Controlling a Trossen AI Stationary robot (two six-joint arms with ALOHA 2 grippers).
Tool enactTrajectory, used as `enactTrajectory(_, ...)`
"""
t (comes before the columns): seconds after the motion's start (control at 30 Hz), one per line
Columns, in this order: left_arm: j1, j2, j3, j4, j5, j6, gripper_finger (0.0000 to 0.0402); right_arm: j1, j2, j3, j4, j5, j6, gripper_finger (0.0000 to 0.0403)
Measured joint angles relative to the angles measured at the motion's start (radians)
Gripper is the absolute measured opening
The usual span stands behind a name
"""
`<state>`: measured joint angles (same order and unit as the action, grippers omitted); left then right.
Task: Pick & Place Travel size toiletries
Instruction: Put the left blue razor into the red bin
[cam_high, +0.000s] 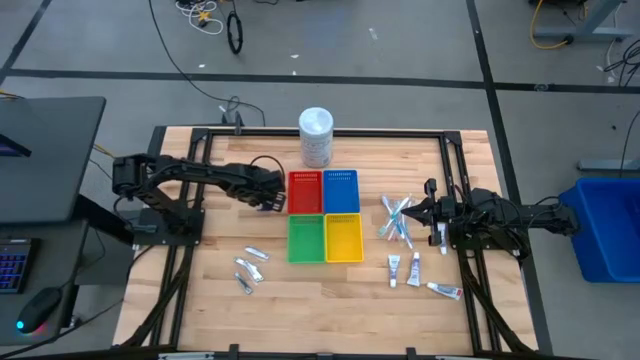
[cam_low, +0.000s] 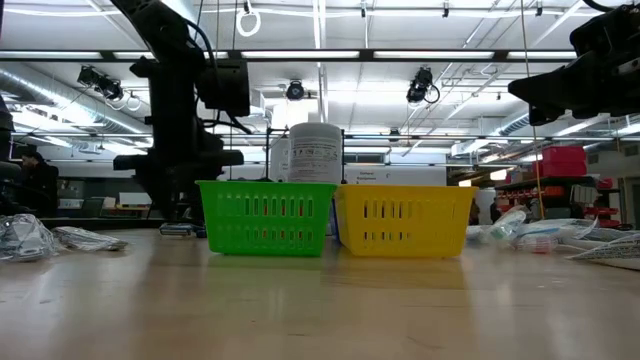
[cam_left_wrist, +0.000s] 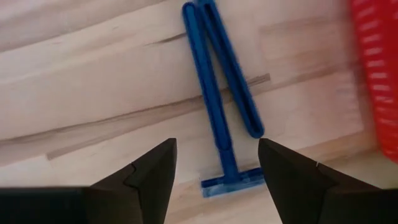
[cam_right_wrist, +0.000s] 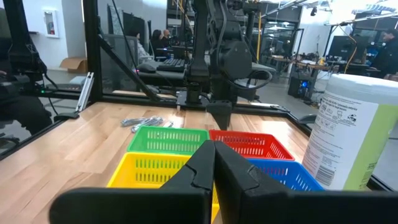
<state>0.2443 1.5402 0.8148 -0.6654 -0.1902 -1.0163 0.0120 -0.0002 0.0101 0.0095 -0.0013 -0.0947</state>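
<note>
Two slim dark-blue sticks (cam_left_wrist: 211, 93) with a crossbar head (cam_left_wrist: 232, 180) lie flat on the wood beside the red tray (cam_left_wrist: 376, 74). My left gripper (cam_left_wrist: 216, 143) hangs open above them, one finger on either side, touching nothing; in the high view my left gripper (cam_high: 272, 197) hides them. Silvery sachets (cam_high: 250, 268) lie near the table's front left. Pale-blue and white sticks (cam_high: 397, 218) are piled right of the trays, with white tubes (cam_high: 413, 268) in front of them. My right gripper (cam_high: 418, 211) is shut and empty, by that pile, raised above the table (cam_right_wrist: 211, 146).
Four square trays sit together mid-table: red (cam_high: 305, 192), blue (cam_high: 341, 191), green (cam_high: 306, 239), yellow (cam_high: 344, 238). A tall white tub (cam_high: 316, 137) stands behind them. A blue bin (cam_high: 605, 225) stands off the table's right side. Bare wood lies along the near edge.
</note>
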Motion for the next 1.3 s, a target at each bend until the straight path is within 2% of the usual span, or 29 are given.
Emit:
enactTrajectory(0.33,0.017,0.000,-0.001,0.019,-0.015,0.009,0.0234,0.000,0.000,0.000,0.000,0.000,0.000,0.0013)
enactTrajectory(0.83,0.053,0.000,-0.002,0.067,0.028,0.038,0.0234,0.000,0.000,0.000,0.000,0.000,0.000,0.0014)
enactTrajectory(1.03,0.053,0.000,-0.069,0.156,0.086,0.000,0.0234,0.000,0.000,0.000,0.000,0.000,0.000,0.0013)
enactTrajectory(1.3,0.053,0.000,-0.075,0.144,0.075,-0.003,0.0233,0.000,0.000,0.000,0.000,0.000,0.000,0.0013)
